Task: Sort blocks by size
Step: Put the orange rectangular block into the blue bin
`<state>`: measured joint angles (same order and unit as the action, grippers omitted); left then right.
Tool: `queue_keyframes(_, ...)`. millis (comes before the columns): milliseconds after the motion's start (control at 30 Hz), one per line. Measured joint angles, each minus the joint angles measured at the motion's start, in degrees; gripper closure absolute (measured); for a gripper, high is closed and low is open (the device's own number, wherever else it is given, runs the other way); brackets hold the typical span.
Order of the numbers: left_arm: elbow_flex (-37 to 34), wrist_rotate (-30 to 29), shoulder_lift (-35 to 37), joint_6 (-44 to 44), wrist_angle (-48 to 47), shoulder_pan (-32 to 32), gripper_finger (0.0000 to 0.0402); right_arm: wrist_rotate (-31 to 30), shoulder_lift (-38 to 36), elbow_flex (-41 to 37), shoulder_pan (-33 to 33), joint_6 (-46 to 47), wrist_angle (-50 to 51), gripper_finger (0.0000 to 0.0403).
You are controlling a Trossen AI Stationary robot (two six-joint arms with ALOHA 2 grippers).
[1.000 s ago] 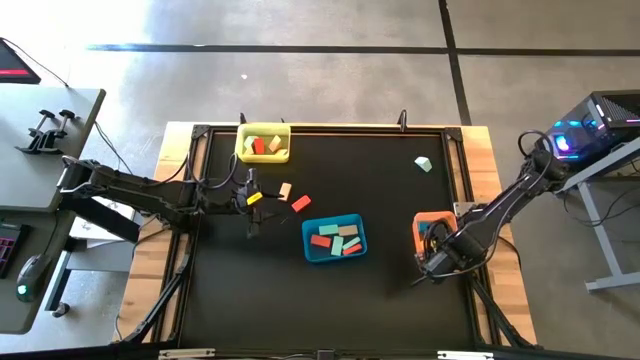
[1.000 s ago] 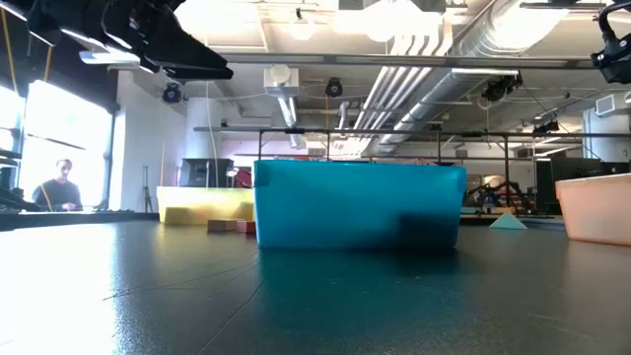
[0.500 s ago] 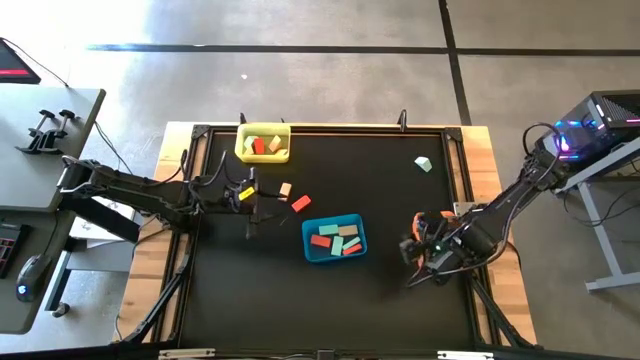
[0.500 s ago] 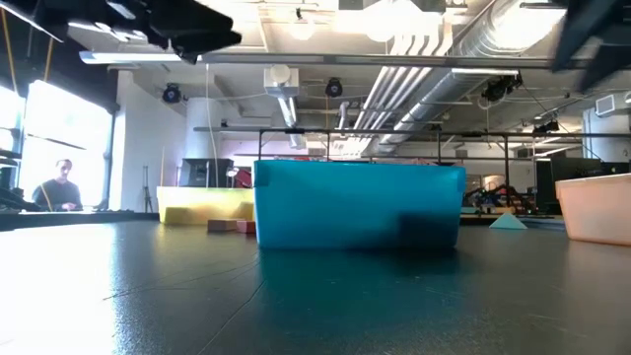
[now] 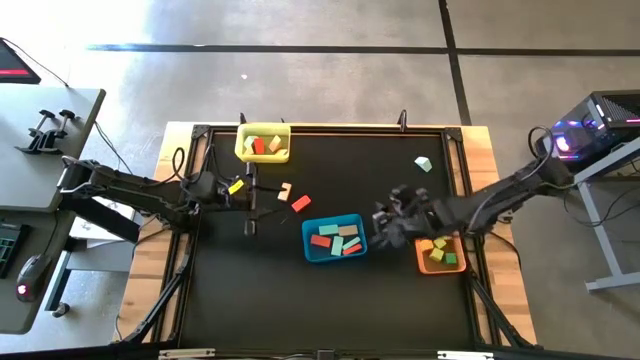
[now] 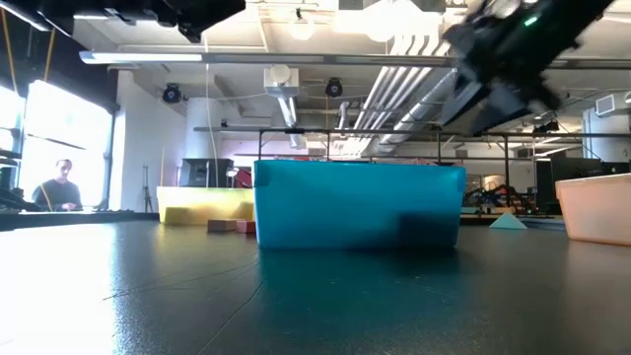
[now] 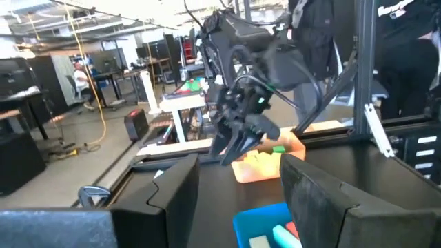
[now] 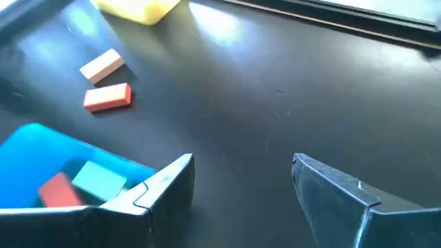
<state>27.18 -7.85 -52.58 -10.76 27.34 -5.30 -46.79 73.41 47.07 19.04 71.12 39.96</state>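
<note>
Three trays (image 5: 334, 238) on a black-topped bench (image 5: 330, 300) framed in pale wood: yellow at the far edge, blue near the middle, orange toward the right side. Grey concrete floor all round, desks at both sides. Seen from above: blocks (image 5: 335, 240) sorted into all three trays, a tan bar (image 5: 285, 190) and a red bar (image 5: 300, 203) loose between yellow and blue trays, a pale green block (image 5: 424, 164) alone near the far right corner.

Seen level across the bench only: an open workshop with ceiling ducts, bright windows, a seated person (image 6: 61, 184) far off.

Left hand (image 5: 251, 193) beside the loose bars, a yellow piece at its wrist; fingers spread, empty in its own wrist view. Right hand (image 5: 381, 222) between blue and orange trays, fingers (image 8: 165, 184) spread, nothing between them.
</note>
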Motion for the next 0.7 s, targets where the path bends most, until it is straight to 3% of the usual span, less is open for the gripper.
queue_keyframes(167,0.0,-0.16,0.0,-0.37,-0.17,0.98,0.0211,9.56,0.0,-2.27,-12.74,-21.18,-14.38,0.0163)
queue_keyframes(333,0.0,-0.18,0.0,-0.39,-1.43,1.2,0.0211,18.94,0.0,-6.03,-24.27,-33.84,-27.75,0.0163)
queue_keyframes(500,0.0,-0.18,0.0,-0.44,-4.23,1.2,0.0211,25.69,0.02,-11.27,-33.97,-38.12,-38.69,0.0163)
queue_keyframes(700,0.0,-0.2,-0.02,-0.44,-6.96,1.2,0.0211,26.48,0.02,-13.84,-41.26,-39.19,-41.48,0.0163)
